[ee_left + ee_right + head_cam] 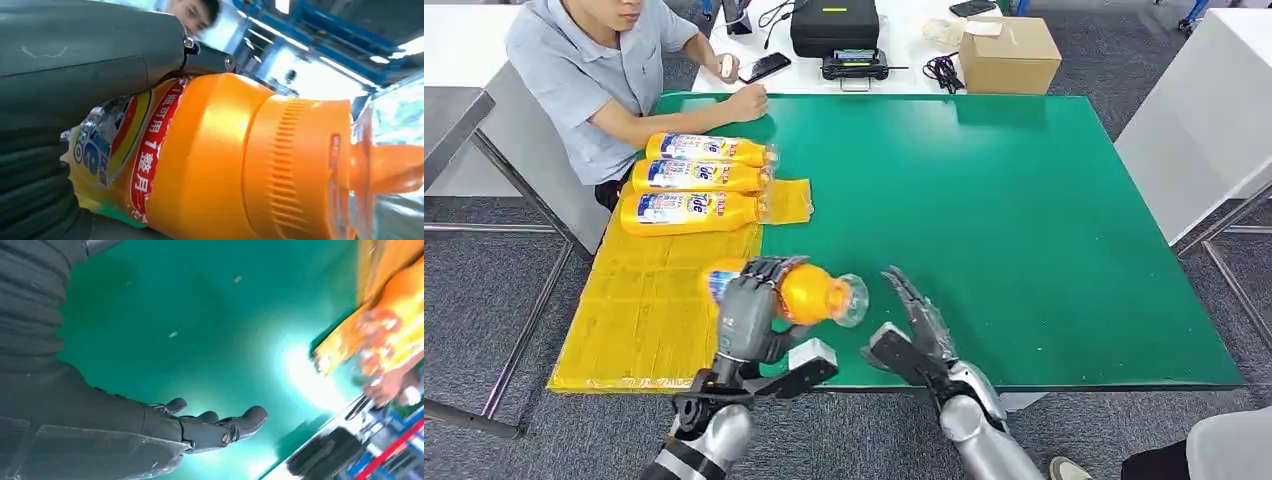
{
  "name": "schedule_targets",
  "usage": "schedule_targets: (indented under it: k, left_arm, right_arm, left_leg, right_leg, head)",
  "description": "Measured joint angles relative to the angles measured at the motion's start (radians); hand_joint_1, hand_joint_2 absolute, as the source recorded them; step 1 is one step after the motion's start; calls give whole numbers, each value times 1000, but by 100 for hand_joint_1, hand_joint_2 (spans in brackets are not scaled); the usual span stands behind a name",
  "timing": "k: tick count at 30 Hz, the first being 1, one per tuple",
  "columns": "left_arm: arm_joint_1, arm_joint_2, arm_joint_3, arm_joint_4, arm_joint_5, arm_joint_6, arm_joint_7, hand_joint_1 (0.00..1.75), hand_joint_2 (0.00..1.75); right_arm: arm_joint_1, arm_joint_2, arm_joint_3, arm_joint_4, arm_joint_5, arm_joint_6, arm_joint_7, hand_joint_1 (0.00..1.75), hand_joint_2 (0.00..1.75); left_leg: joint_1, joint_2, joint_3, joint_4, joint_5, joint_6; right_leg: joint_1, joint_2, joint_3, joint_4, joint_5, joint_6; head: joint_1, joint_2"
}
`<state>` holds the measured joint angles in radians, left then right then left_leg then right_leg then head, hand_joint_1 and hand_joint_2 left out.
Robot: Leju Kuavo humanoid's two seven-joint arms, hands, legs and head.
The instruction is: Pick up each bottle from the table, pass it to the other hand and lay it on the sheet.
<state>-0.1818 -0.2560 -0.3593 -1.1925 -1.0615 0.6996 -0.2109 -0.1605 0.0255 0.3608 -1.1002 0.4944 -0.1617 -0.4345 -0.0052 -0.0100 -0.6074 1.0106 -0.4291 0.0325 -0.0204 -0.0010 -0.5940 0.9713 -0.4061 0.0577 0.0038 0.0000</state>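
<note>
Bottle (809, 292) gripped sideways in left robot hand (749, 305); right robot hand (919, 325) released, fingers spread, just beside cap.

The left hand (749, 312) grips an orange bottle (809, 293) above the yellow sheet's (639, 320) edge; the right hand (916, 325) spreads its fingers (909, 292).

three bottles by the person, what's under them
The three bottles lie side by side on the yellow sheet, which covers the green table. What the sheet covers beneath them cannot be seen.
</note>
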Motion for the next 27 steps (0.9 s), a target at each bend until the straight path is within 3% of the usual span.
schedule_targets:
  k: [5,15,24,25,27]
  left_arm:
    - [4,15,72,8,-273,0,148,175,175]
    - [-58,68,82,136,-327,-137,284,175,175]
    - [-162,95,75,330,-344,-133,296,175,175]
    - [-173,96,72,349,-357,-126,306,127,175]
    - [-190,99,67,381,-380,-117,323,127,175]
  right_arm:
    - [66,-9,-90,-68,13,10,-8,0,175]
    - [103,-10,-179,-111,23,57,-22,0,175]
    - [74,-4,-183,-100,29,94,-36,0,175]
    - [68,-3,-183,-96,29,95,-38,0,175]
    - [59,-2,-183,-88,27,96,-42,0,175]
  left_leg:
    - [0,0,0,0,0,0]
    - [0,0,0,0,0,0]
    - [0,0,0,0,0,0]
    - [0,0,0,0,0,0]
    - [0,0,0,0,0,0]
  right_leg:
    - [0,0,0,0,0,0]
    - [0,0,0,0,0,0]
    - [0,0,0,0,0,0]
    - [0,0,0,0,0,0]
    - [0,0,0,0,0,0]
  head:
    - [0,0]
    - [0,0]
    - [0,0]
    - [0,0]
    - [0,0]
